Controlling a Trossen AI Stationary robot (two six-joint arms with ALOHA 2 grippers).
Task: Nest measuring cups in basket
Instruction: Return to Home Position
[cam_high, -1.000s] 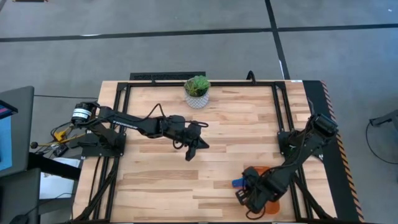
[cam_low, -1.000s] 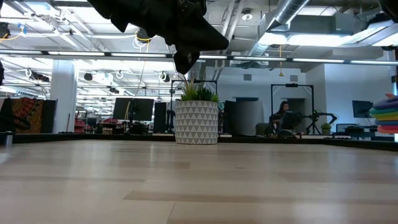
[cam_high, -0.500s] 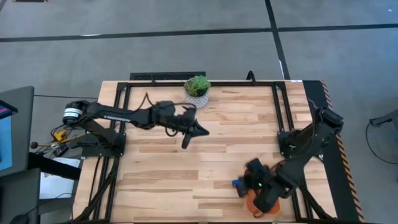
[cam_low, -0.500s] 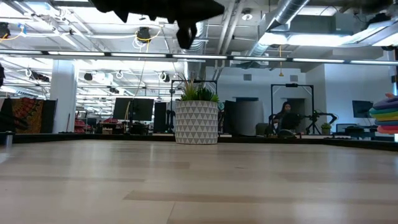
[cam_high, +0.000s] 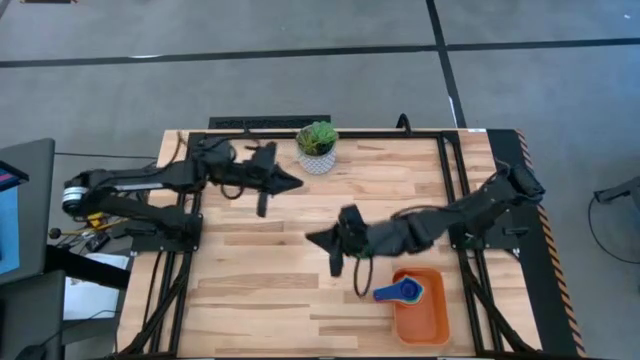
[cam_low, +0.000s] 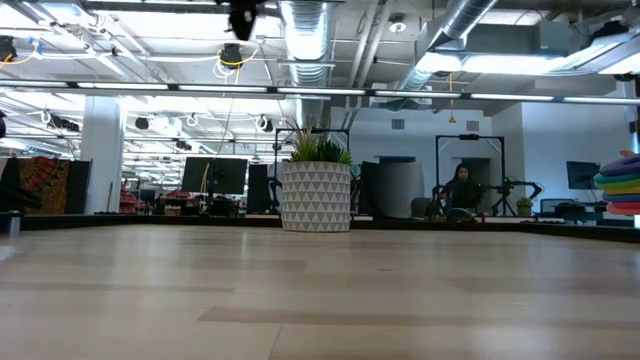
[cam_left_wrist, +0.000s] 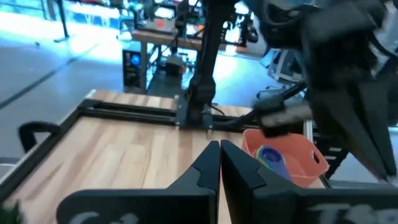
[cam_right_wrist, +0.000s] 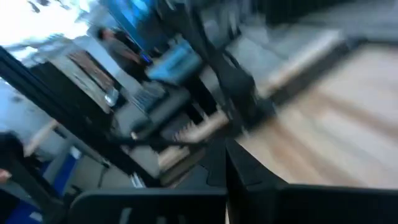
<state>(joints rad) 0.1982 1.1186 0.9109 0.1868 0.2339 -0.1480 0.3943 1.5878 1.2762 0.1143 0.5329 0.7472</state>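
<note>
The orange basket (cam_high: 430, 320) lies at the table's near right, also visible in the left wrist view (cam_left_wrist: 308, 163). The measuring cups (cam_high: 405, 291) sit nested in its far left corner, a blue handle (cam_high: 384, 294) reaching over the left wall. In the low view they are out of sight. My right gripper (cam_high: 312, 238) hangs shut over the table's middle, pointing left, clear of the basket. My left gripper (cam_high: 298, 183) is shut, held high near the far left, beside the plant pot. In the left wrist view its own tips (cam_left_wrist: 219, 152) touch each other.
A white patterned pot with a green plant (cam_high: 317, 147) stands at the far edge's middle, close to my left gripper. A black frame (cam_high: 450, 190) runs around the table. People sit in the room behind (cam_low: 458, 190).
My right gripper has risen from the basket and swung toward the table's middle, tipping from pointing down to nearly level; the nested cups now show uncovered in the basket. My left gripper has risen and drawn back toward the table's far left.
</note>
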